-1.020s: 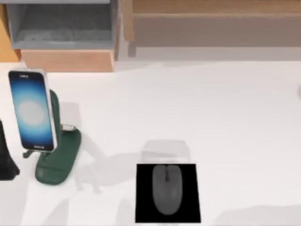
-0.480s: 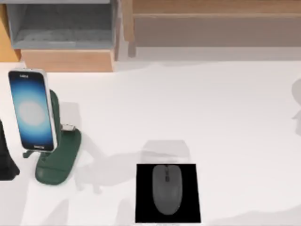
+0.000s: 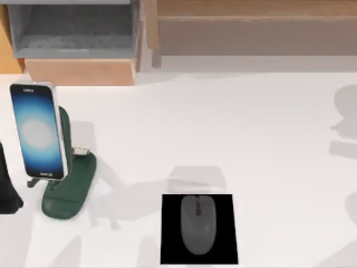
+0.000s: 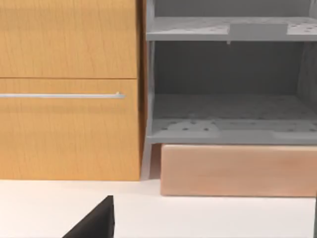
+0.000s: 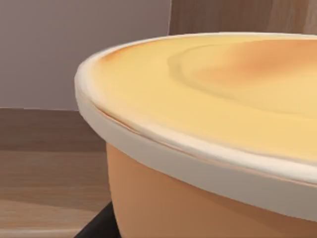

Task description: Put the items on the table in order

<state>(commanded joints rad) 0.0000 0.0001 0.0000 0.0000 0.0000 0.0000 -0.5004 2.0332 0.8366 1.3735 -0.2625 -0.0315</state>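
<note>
Left gripper [image 3: 8, 192]: noted as a dark shape at the table's [image 3: 262, 139] left edge, near the front, just beside the foot of the phone stand [image 3: 70, 192]. Whether it is spread or pressed together cannot be told. A black wedge of it is also caught low in the left wrist view, above white tabletop.

Right gripper [image 5: 96, 227]: a dark sliver is seen in the right wrist view, close under a round orange vessel [image 5: 208, 148] with a pale rim. Its state cannot be told either. Grey shadows are cast on the table's right edge.

Nearest the front, at centre: the mouse [image 3: 197, 224] is laid inside the black square pad [image 3: 170, 245], its wheel end turned to the far side.

Farther back, at left: the smartphone [image 3: 37, 131] is propped on the dark green stand, screen lit and facing up, well apart from the mouse.

Farthest: the wooden and grey shelf unit [image 3: 78, 39] is set along the table's back edge. An open grey compartment is seen at left, with a wooden front below it.
</note>
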